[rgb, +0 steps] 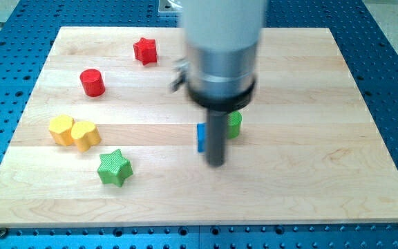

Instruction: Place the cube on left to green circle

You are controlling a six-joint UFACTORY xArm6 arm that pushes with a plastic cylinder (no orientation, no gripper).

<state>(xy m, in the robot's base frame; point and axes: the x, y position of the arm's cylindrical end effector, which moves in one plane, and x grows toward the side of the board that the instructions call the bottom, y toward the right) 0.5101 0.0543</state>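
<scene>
A blue cube (201, 137) sits near the middle of the wooden board, mostly hidden behind my rod. A green block (235, 125), its shape mostly hidden, shows just right of the rod, close to the blue cube. My tip (216, 164) rests on the board just below and right of the blue cube, between the two blocks in the view. Whether it touches either block I cannot tell.
A red star (145, 50) and a red cylinder (92, 82) lie at the upper left. A yellow hexagon (61, 129) and a yellow heart (86, 135) touch at the left. A green star (114, 167) lies at lower left. The wooden board (309, 159) sits on a blue perforated table.
</scene>
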